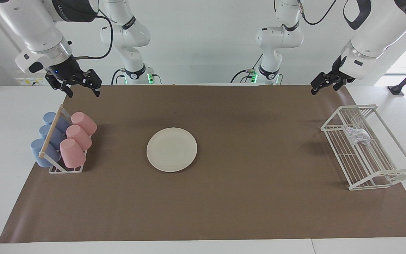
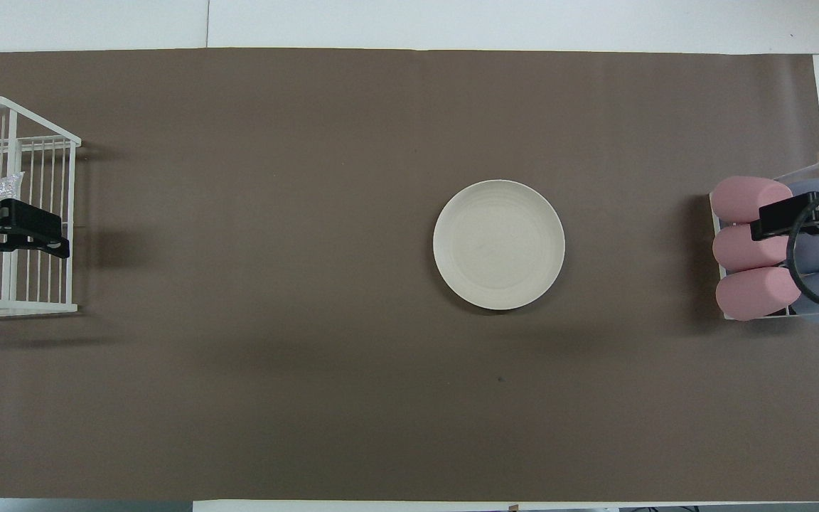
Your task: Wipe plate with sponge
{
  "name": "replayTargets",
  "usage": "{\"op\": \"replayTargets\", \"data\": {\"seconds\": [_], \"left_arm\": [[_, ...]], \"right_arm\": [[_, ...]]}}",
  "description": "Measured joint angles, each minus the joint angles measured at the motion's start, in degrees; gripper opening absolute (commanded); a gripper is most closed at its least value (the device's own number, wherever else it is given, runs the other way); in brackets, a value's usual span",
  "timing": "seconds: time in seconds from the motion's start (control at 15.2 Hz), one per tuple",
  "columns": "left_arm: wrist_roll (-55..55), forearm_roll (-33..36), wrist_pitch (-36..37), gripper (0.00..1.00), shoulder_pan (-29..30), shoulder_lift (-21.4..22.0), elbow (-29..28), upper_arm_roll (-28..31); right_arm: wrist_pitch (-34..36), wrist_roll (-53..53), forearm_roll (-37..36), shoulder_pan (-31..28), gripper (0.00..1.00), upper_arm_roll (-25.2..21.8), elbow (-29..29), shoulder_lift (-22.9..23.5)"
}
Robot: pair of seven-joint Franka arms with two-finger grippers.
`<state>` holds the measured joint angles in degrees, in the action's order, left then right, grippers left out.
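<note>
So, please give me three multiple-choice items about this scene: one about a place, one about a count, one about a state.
1. Where is the sponge?
A. on the plate
B. in the white wire rack
C. among the cups

2. How many pink cups are in the cup holder?
A. two
B. three
C. five

3. What does the left gripper hold?
A. nothing
B. the sponge
C. a cup

Answers:
1 B: it lies on the white wire rack, at the left arm's end.
2 B: three are beside three blue ones.
3 A: it hangs open and empty above the mat.
</note>
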<state>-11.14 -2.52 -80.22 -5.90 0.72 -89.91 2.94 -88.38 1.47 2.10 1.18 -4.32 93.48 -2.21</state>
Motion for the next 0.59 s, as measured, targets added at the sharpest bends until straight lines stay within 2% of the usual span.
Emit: {"op": "replayTargets", "data": {"seconds": [0.2, 0.59], "left_arm": [[0.1, 0.2, 0.3, 1.00, -0.8, -1.6, 3.4, 1.0], [0.1, 0.3, 0.1, 1.00, -0.6, -1.3, 2.9, 1.1]], "right_arm": [[0.0, 0.0, 0.0, 0.0, 1.00, 0.0, 0.0, 0.0], [0.0, 0.0, 0.0, 0.0, 1.00, 0.0, 0.0, 0.0]]}}
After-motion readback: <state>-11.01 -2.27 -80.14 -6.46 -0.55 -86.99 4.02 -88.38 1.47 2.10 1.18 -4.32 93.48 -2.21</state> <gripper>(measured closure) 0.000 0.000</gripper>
